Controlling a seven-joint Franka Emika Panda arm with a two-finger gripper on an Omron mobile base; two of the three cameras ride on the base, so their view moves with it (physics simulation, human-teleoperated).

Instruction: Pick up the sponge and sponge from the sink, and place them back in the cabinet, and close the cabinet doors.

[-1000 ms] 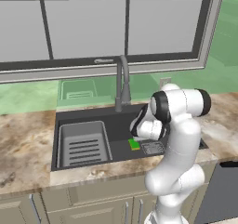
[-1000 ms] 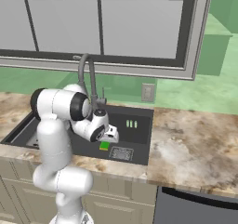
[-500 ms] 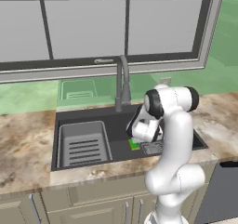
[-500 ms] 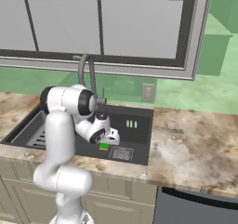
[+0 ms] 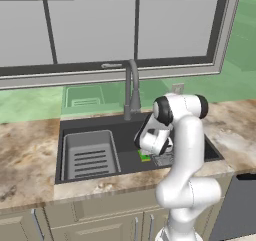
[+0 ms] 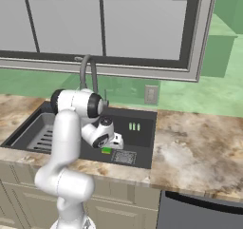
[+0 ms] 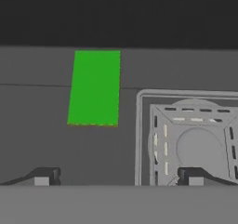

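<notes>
Sponge (image 7: 94, 87) (green top, unmarked) lies flat beside drain (image 7: 195, 141).

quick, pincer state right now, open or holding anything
Pincer: open, holding nothing; it hangs above the sink floor with the flat bright green rectangular sponge lying ahead of it, untouched.
</notes>
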